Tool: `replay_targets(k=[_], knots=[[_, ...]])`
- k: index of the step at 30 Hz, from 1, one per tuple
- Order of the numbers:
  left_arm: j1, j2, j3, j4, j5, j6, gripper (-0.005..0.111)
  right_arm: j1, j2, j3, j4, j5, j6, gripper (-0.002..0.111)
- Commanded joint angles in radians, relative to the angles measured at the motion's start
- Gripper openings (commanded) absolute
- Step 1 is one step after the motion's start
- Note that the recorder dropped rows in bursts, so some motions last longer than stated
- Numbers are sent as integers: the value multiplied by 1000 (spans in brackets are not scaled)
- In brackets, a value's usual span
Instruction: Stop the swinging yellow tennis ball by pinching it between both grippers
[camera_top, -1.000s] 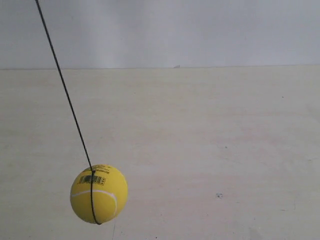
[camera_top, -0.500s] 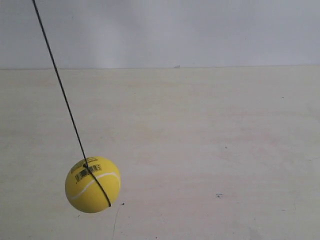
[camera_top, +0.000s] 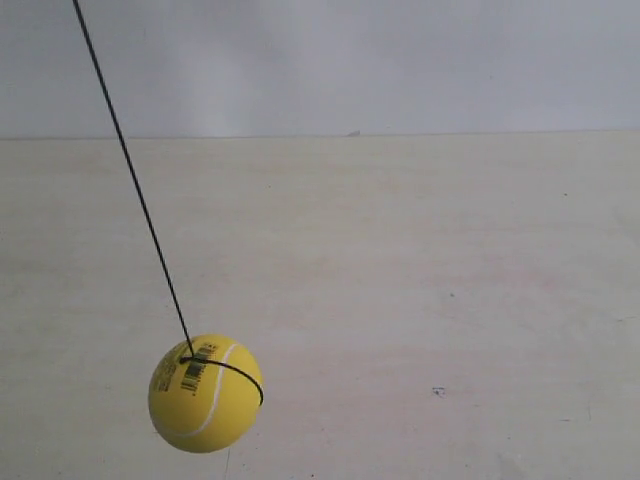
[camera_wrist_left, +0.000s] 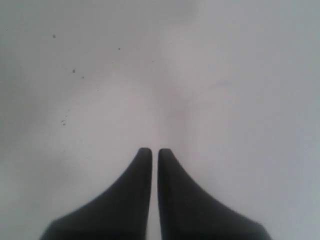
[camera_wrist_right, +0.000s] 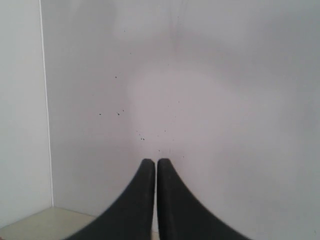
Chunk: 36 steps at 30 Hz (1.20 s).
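The yellow tennis ball (camera_top: 205, 393) now hangs lower and further right than before, at seven o'clock in my exterior view. Left gripper (camera_wrist_left: 151, 152) and right gripper (camera_wrist_right: 151, 162) show jaws almost touching, empty. I judge the approach unstarted; both must flank the ball.

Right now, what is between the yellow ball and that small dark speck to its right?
Nothing: in the exterior view, only bare pale surface shows between the yellow tennis ball and the dark speck.

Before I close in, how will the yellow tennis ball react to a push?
Hanging free on a thin black string, the yellow tennis ball will probably swing away. Being round, it may slip or spin if touched off-centre.
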Motion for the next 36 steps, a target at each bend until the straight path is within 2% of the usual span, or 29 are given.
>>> replay_targets(k=[1,8,18,36], knots=[[3,-3,5,7,160,-4,5,2,-7,-1,0,2,-3,0],[3,-3,5,7,467,-4,5,2,-7,-1,0,2,8,0],[3,-3,5,9,711,0,5,2,-7,-1,0,2,8,0],[3,-3,5,24,713,120,5,2,-7,-1,0,19,8,0]])
